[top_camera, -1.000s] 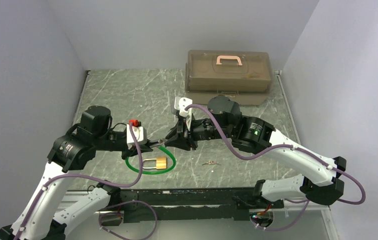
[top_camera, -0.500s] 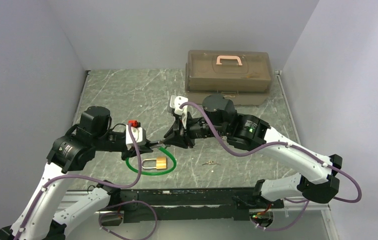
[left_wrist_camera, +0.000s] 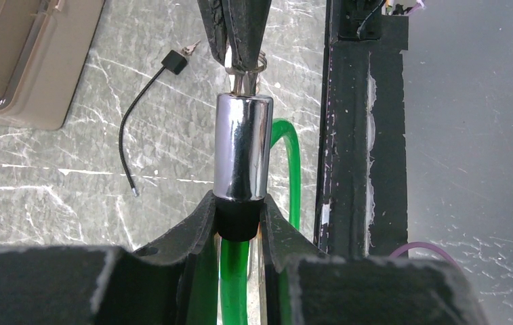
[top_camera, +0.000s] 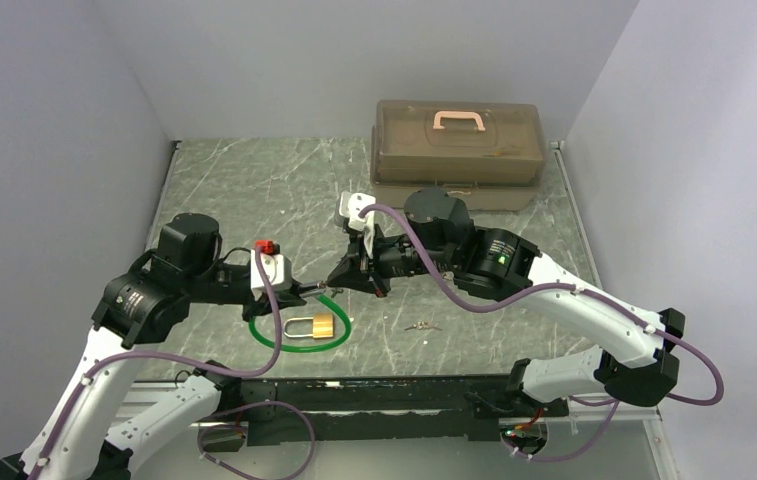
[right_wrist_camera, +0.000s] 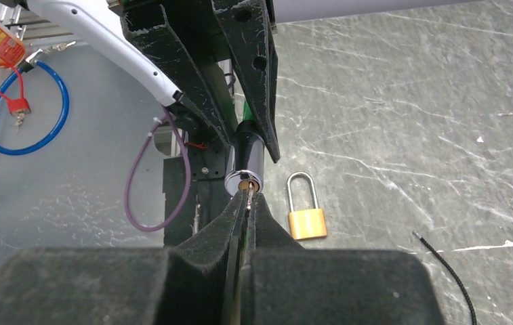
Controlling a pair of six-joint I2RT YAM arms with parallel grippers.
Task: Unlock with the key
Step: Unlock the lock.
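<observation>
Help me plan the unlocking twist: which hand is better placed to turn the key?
Right. The right hand is shut on the key, whose tip sits in the keyhole of the chrome lock cylinder. The left hand grips that cylinder's black end, so it can only brace.

The lock cylinder point(left_wrist_camera: 241, 152) is glossy chrome, the key point(right_wrist_camera: 247, 195) metal, padlock point(right_wrist_camera: 307, 222) brass.
</observation>
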